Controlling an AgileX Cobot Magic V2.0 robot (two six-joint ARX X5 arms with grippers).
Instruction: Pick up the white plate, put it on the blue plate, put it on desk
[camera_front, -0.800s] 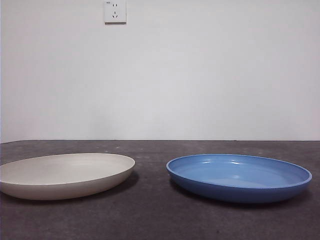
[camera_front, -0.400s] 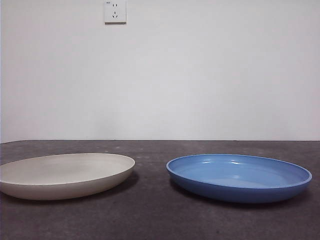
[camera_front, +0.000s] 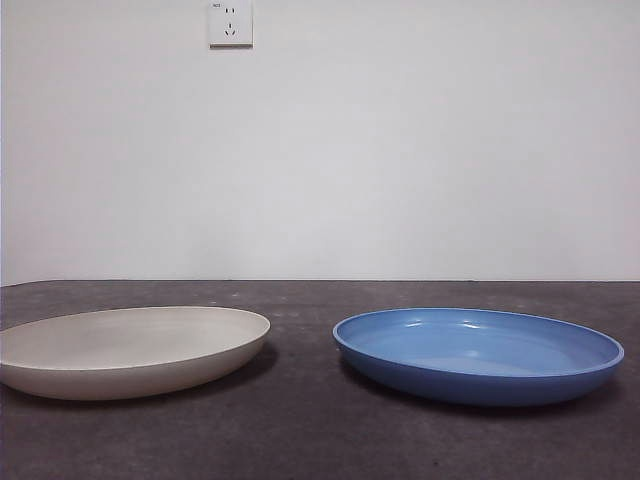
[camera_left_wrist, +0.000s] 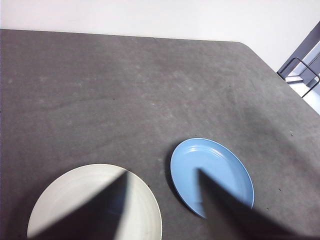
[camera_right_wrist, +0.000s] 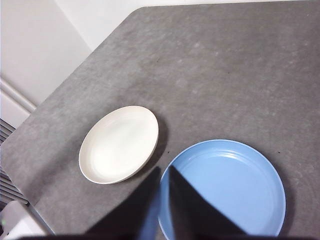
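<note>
White plate (camera_front: 130, 350) lies flat on the desk (camera_front: 300, 430) at the left of the front view, empty and untouched. Against the two earlier front pictures nothing has shifted: same place, same attitude, no arm in that view. To its right, apart by a clear strip of tabletop, sits the blue plate (camera_front: 478, 355), likewise unmoved and empty. On the wall above, a power socket (camera_front: 230, 22) is the only other item.

From the left wrist view, the left gripper (camera_left_wrist: 162, 175) hangs high above the desk with its jaws partly open, one dark jaw overlapping the white plate (camera_left_wrist: 75, 200) and the other the blue plate (camera_left_wrist: 220, 165) (overlap in the picture only; no contact). From the right wrist view, the right gripper (camera_right_wrist: 163, 172) also sits high, jaws drawn close with only a thin slit between them, above the near rim of the blue plate (camera_right_wrist: 235, 185); the white plate (camera_right_wrist: 120, 144) lies beside it.

Finding: no change, so the task has not begun. The pickup of the white plate appears to be the first step outstanding, and the left gripper looks the better placed for it.
</note>
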